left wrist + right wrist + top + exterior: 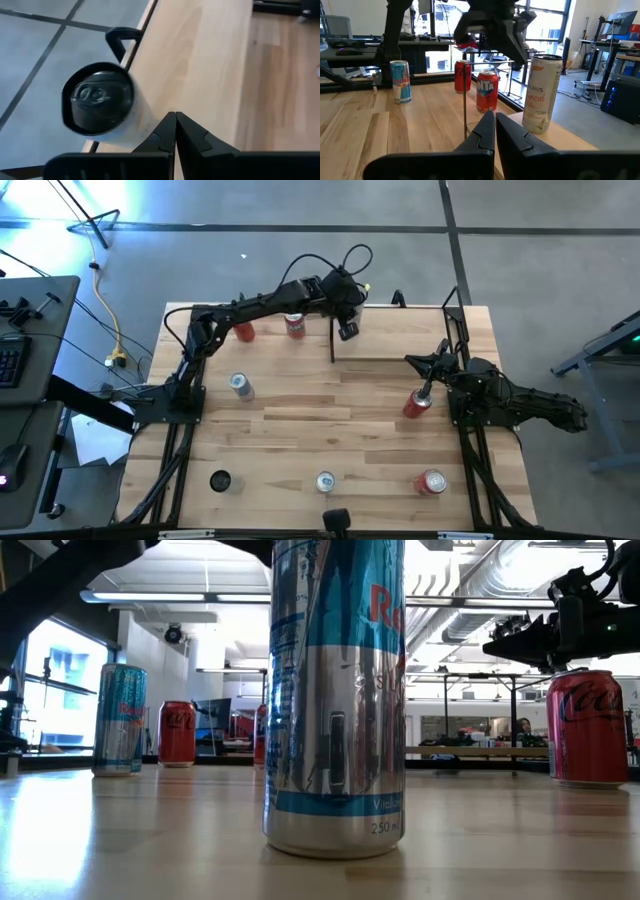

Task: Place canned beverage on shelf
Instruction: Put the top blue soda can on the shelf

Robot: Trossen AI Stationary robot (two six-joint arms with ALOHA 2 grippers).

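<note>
A white can with a dark top (97, 97) stands upright on the light-wood shelf (200, 65), at the edge by the floor; it also shows in the right wrist view (542, 92). My left gripper (175, 125) is shut and empty above the shelf (400, 340), beside that can. It also shows in the high view (347, 330). My right gripper (424, 388) is shut and empty, just above a red can (415, 405) standing on the table near the shelf's near edge.
Two red cans (243, 330) (294, 325) stand at the far left and a blue-silver can (240, 387) stands at mid left. A silver can (325, 482), a red can (430, 482) and a black round object (220, 480) sit near the front edge.
</note>
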